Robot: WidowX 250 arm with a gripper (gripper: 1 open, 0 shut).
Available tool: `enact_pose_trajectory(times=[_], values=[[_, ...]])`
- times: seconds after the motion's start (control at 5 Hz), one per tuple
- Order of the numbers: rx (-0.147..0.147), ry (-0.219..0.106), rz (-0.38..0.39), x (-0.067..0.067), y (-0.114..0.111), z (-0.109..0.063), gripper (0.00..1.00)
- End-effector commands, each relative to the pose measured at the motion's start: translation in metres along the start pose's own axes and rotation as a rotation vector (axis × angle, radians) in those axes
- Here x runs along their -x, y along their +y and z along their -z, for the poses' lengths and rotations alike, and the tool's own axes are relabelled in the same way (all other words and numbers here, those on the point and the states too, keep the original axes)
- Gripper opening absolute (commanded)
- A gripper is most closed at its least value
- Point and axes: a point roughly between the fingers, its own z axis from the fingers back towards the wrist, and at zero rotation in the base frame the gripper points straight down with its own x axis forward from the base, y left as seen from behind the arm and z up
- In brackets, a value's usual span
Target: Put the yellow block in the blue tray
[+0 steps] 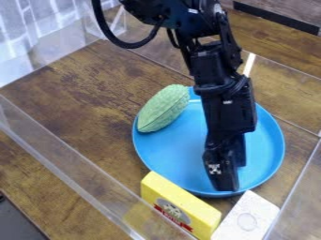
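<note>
The yellow block (pixel 179 206) lies on the wooden table just outside the front rim of the blue tray (pixel 163 145). It is a bright yellow bar, lying flat. The black arm reaches down from the top of the view, and its gripper (pixel 223 174) hangs low over the front part of the tray, right of and behind the block. The jaws look open and I see nothing held in them. The arm hides the middle of the tray.
A green textured oval (pixel 164 107) leans on the tray's left rim. A white speckled square (pixel 247 221) sits right of the yellow block at the front edge. A clear plastic wall (pixel 63 173) runs along the table's left and front.
</note>
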Motion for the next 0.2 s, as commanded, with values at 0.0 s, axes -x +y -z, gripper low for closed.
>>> enact_pose_trajectory(times=[0.0], values=[[0.048, 0.030, 0.007, 0.0108, -0.0028, 0.0108, 1.00]])
